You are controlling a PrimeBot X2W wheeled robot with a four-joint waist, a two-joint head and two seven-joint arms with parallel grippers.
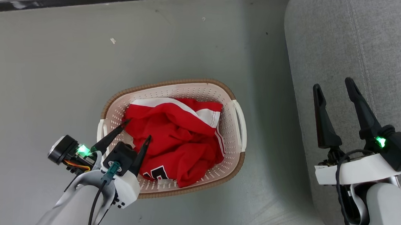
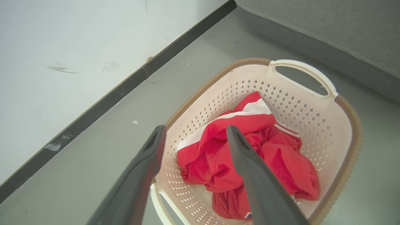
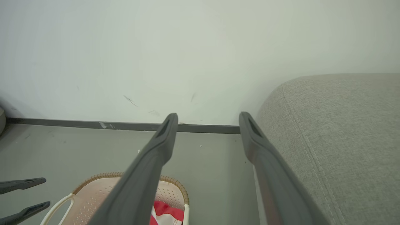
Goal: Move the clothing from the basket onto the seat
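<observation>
Tapered dark fingers of the left end effector (image 1: 138,129) spread wide over crumpled red clothing (image 1: 174,139) inside the perforated cream basket (image 1: 195,91). The right end effector (image 1: 333,83), equally wide, hovers over the coarse grey seat (image 1: 368,39).

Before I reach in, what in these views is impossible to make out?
1. Garment count: head view, the red jersey clothing is one crumpled heap; its layers hide each other.
2. Lettering: head view, partly folded away at the heap's near edge, unreadable.
3. Basket floor: head and left wrist views, mostly covered by clothing.
4. Sofa seat extent: head view, cut off by the right edge, partly behind the right end effector.
</observation>
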